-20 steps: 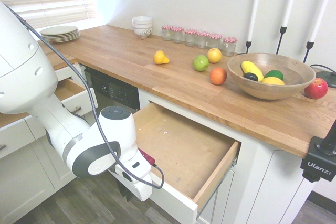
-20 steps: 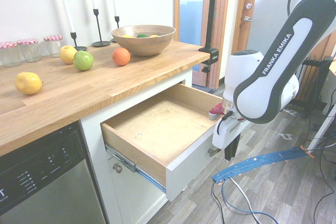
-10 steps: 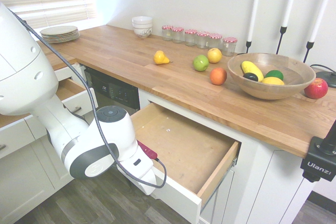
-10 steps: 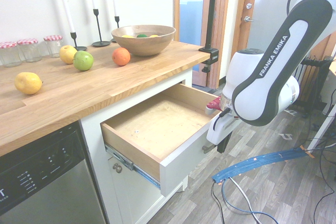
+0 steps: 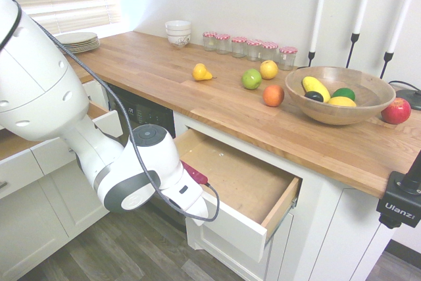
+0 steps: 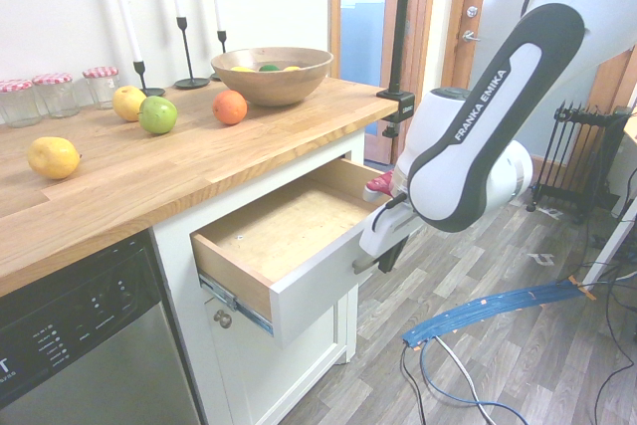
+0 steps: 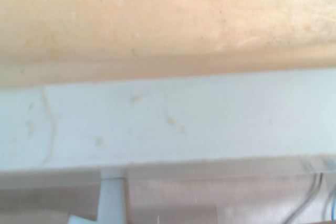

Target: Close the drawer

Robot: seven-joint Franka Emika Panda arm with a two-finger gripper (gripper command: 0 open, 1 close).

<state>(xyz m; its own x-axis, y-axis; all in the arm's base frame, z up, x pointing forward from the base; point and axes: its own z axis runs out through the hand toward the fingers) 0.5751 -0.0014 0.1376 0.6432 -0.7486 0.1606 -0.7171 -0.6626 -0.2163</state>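
Countertop (image 5: 197,90), fruit-filled wooden bowl (image 5: 339,106) behind.

My drawer front (image 5: 237,228) was white, its bottom (image 6: 299,221) pale wood; handle (image 6: 364,265) probably silver-grey; jar lids (image 6: 100,73) red-white checked.

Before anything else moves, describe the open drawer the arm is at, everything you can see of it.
The drawer is wide and shallow, with a white front and a plain pale wood box that looks like plywood. It is partly open, sticking out level below the wooden counter. A metal runner shows along its side, and a slim bar handle sits on the front. A few small light specks lie on its bottom. The gripper is at the front by the handle; whether they touch, I cannot tell.
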